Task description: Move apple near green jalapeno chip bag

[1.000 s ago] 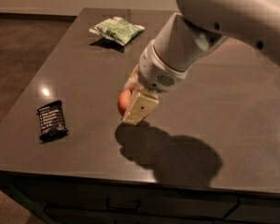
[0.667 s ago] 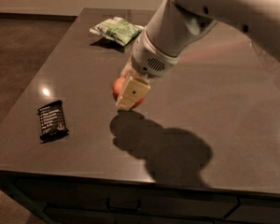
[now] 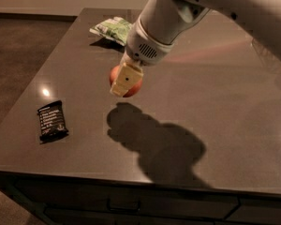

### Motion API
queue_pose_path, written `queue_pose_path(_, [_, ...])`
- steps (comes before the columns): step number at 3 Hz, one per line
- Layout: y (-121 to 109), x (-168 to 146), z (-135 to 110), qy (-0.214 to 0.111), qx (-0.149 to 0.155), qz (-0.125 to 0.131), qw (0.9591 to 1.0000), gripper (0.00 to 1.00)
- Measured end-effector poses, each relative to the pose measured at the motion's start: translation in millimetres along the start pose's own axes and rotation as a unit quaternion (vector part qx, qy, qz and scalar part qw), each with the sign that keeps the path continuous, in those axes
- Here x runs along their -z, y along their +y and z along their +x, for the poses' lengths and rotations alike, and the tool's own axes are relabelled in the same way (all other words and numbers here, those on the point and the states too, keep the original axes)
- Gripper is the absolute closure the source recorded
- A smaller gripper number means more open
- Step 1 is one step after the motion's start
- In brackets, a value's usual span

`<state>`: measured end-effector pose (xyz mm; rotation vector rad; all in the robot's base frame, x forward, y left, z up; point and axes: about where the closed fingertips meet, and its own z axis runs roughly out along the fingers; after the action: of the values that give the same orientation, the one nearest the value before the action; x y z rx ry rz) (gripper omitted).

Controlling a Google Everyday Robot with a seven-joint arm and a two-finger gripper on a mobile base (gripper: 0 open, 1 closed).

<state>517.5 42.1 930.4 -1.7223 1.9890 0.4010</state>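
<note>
The pick is done: the gripper (image 3: 124,85) has its jaws clenched on the apple (image 3: 134,88), one pale finger lying across the fruit's front and the other hidden behind it. The apple hangs over the middle-left of the table (image 3: 225,102), and since its shadow (image 3: 150,135) falls apart from it, nearer the camera, it looks lifted off the surface. What is left is the carry toward the bag (image 3: 113,28), the lowering and the release. The bag lies at the far left of the table, close to the far edge and not far from the left one, so the safer landing spot is probably on its near or right side, where the top is bare. The stretch between apple and bag shows nothing in the way. The black wrapper (image 3: 52,121) sits well apart, near the left edge toward the front, off that line. The arm (image 3: 164,22) comes in from the upper right, partly over the bag's right end.
</note>
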Motion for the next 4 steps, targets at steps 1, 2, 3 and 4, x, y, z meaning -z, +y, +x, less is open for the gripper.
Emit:
queue_pose_path(1, [-18.3,1.6,7.7,0.025,-0.060,0.030,0.9974,1.00])
queue_pose_path(2, [-50.1,-0.8,10.7,0.040,-0.108,0.065,0.9913,1.00])
queue_pose_path(3, [-90.4,-3.6,19.9,0.043,-0.150,0.107,0.9819,1.00])
queue_pose_path(4, [-130.1,-1.9,26.8,0.035,-0.179,0.153,0.9712,1.00])
